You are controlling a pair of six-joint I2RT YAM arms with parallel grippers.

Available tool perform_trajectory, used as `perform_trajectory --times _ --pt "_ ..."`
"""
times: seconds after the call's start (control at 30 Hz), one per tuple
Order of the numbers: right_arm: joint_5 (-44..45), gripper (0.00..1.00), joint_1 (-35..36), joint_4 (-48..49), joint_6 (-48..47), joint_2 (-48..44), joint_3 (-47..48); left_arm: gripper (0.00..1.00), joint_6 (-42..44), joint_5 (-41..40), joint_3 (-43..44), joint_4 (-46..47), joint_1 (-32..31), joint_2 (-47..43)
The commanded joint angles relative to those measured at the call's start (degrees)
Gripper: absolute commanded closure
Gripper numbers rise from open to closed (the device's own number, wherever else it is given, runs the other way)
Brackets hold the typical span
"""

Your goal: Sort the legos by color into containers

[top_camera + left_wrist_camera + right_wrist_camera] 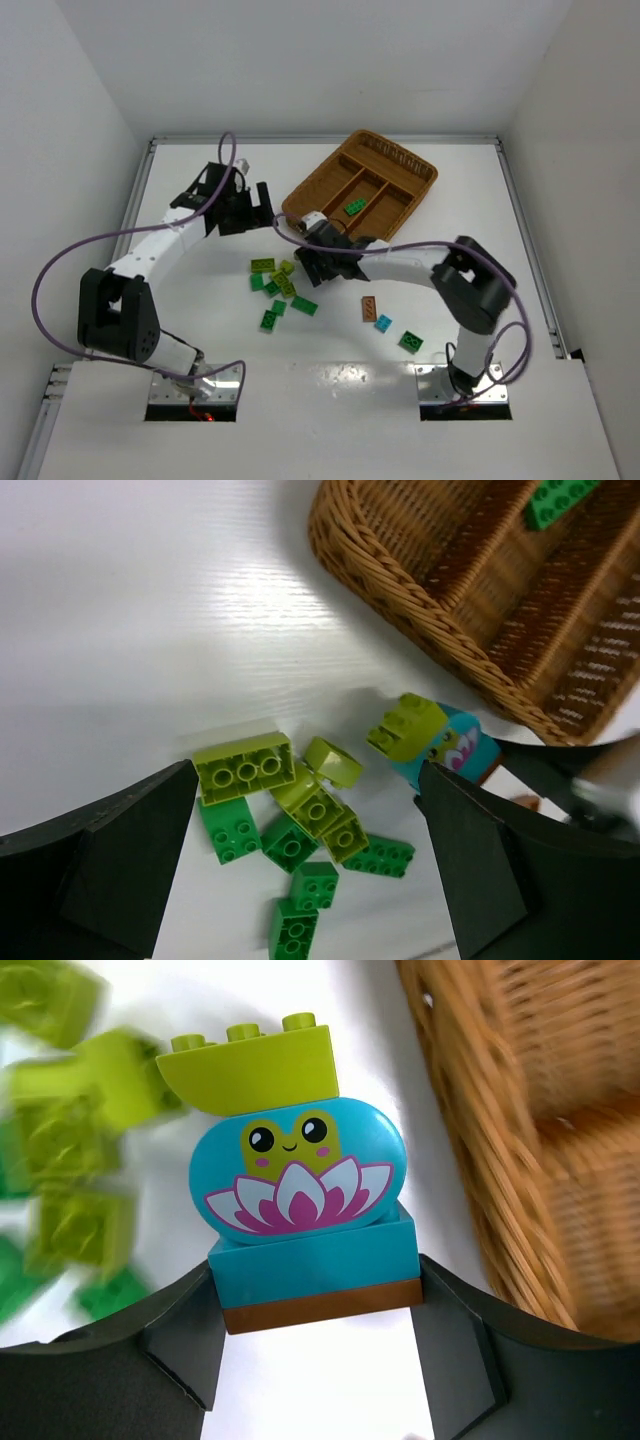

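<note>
While one green brick (355,207) lies in the tray (400,152), other bricks (275,290) litter the surface (330,365); right end effector (318,1332) grips a blue stack (300,1180), left end effector (305,780) gapes empty.

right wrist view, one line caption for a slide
Right end effector grips a stacked lego, lime cap on a cyan frog block, beside the wicker tray

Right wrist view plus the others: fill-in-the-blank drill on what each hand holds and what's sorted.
1. The right hand is shut on a stack whose blue piece shows a ___ above a pink flower.
2. The stack's top brick is ___ in colour.
3. The single brick in the wicker tray is coloured ___.
4. The left hand is open and holds ___.
Missing: frog; lime-yellow; green; nothing.
</note>
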Motion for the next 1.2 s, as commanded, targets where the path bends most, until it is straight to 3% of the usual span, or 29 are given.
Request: perform_trajectory --times 0.0,0.07,0.1,0.23,0.37,0.57,0.87,0.93,1.17 --pt "-2.11 0.55 0.34 4.09 -1.19 -14.47 -4.07 0.00 1.79 13.88 1.93 2.07 4.30 -0.77" --pt "-3.00 0.55 0.34 4.09 -1.72 -19.48 -7.76 0.00 3.98 21.26 0.71 4.34 6.50 -1.39" --pt "-3.69 0.55 0.34 3.22 -1.72 -21.77 -8.82 0.00 4.51 29.04 0.70 4.88 6.51 -1.39" --pt "-4.75 0.55 0.34 0.67 -1.11 -31.36 -12.51 0.00 4.52 43.57 0.17 10.76 5.64 -1.39" --pt "-5.81 0.53 0.34 -2.58 -0.40 -37.34 -14.01 0.00 3.38 51.17 0.43 15.07 2.13 -0.61" --pt "-5.28 0.53 0.34 -4.51 0.13 -38.49 -14.01 0.00 3.37 55.57 0.44 16.22 -1.93 5.36" --pt "-4.75 0.53 0.34 -4.52 0.13 -37.97 -13.48 0.00 2.06 52.94 0.44 16.93 -8.00 8.18" --pt "-4.75 0.53 0.34 -4.52 -0.39 -37.44 -13.48 0.05 0.66 52.94 -0.08 19.38 -8.00 8.19" --pt "-4.75 0.53 0.34 -5.05 -0.40 -37.44 -13.48 0.36 -1.11 53.46 -0.09 21.67 -8.00 8.19"
